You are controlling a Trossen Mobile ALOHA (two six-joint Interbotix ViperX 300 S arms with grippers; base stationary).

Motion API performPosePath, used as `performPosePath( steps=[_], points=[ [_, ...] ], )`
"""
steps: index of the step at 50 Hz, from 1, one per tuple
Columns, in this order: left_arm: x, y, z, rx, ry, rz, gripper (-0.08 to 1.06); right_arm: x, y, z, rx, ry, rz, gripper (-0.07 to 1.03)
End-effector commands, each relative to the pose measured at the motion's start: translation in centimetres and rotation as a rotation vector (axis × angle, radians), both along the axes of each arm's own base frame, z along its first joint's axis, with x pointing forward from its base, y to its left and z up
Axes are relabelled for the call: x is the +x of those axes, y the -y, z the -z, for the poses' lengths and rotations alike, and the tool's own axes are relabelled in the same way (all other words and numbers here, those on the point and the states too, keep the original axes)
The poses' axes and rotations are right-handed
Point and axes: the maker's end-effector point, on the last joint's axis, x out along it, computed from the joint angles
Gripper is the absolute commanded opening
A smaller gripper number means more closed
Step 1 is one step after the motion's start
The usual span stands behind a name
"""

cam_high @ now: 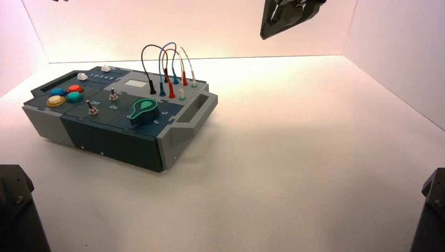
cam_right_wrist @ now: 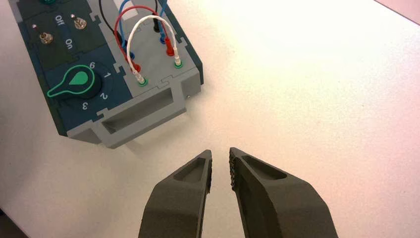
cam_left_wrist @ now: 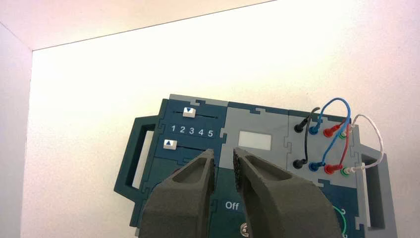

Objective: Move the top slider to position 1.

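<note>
White table (cam_high: 294, 157): L gripper (cam_left_wrist: 224, 157) tilted down over box (cam_left_wrist: 257, 168), jaws narrow; R gripper (cam_right_wrist: 221, 161) beside box, narrow.

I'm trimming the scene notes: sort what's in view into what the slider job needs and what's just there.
Job: top slider, numeral 1, left gripper above the box.
Not needed: lower slider, green dial, toggles, buttons, wires, right gripper over the table beside it.

Matt dark plastic claw fingers (cam_right_wrist: 257, 193), a matt plastic box (cam_high: 120, 142), glossy buttons (cam_high: 65, 96), metal toggles (cam_high: 92, 108).
</note>
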Motion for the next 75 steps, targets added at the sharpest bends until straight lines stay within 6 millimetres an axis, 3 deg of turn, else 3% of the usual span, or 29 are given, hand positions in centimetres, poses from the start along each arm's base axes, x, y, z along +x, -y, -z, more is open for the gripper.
performPosePath(
  steps=[1,22,46,64,75],
  points=[
    [0.3,-0.2,-0.6,-0.003,0.021,-0.009,0.23,0.3,-0.4,-1.2,0.028,0.031,-0.003,0.22],
    [0.4,-0.2,-0.4,-0.002,0.029,-0.01,0.23,0.2,-0.2,-2.7,0.06,0.072,0.002,0.22],
    [0.4,-0.2,-0.5,-0.002,0.035,-0.011,0.23,0.2,-0.2,-2.8,0.061,0.073,0.002,0.22],
    [0.5,-2.0,-1.4,-0.006,0.077,-0.082,0.23,0.4,-0.4,-3.8,0.079,0.094,0.0,0.22],
    [1.1,-2.0,0.3,-0.014,0.036,-0.09,0.23,0.4,-0.4,-3.6,0.073,0.093,-0.003,0.22]
  ],
)
